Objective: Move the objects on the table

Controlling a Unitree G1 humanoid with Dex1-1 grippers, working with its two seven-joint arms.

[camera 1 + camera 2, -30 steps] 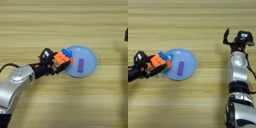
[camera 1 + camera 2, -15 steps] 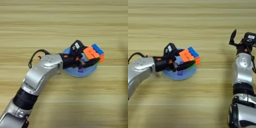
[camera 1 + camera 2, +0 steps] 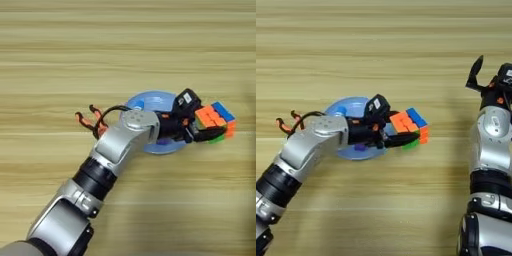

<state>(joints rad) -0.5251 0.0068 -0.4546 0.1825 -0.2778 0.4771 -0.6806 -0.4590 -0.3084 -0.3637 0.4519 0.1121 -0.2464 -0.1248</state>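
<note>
My left arm reaches across to the right, and its gripper (image 3: 207,131) is shut on the multicoloured puzzle cube (image 3: 216,119). The cube (image 3: 410,128) hangs just past the right rim of a blue plate (image 3: 348,103), above the bare table (image 3: 125,45). A sliver of the purple block (image 3: 360,147) shows on the plate under my forearm; the rest of it is hidden. My right gripper (image 3: 491,75) is raised at the far right edge, well clear of the cube, with one finger (image 3: 474,75) spread wide from the wrist.
The blue plate (image 3: 150,96) lies mid-table, largely covered by my left forearm. A black cable loops out at the arm's elbow, left of the plate. My right forearm (image 3: 491,150) runs down the right edge.
My left gripper carried the cube from the plate's left side, over the plate, to beyond its right rim. The right arm moved a little further toward the right edge.
</note>
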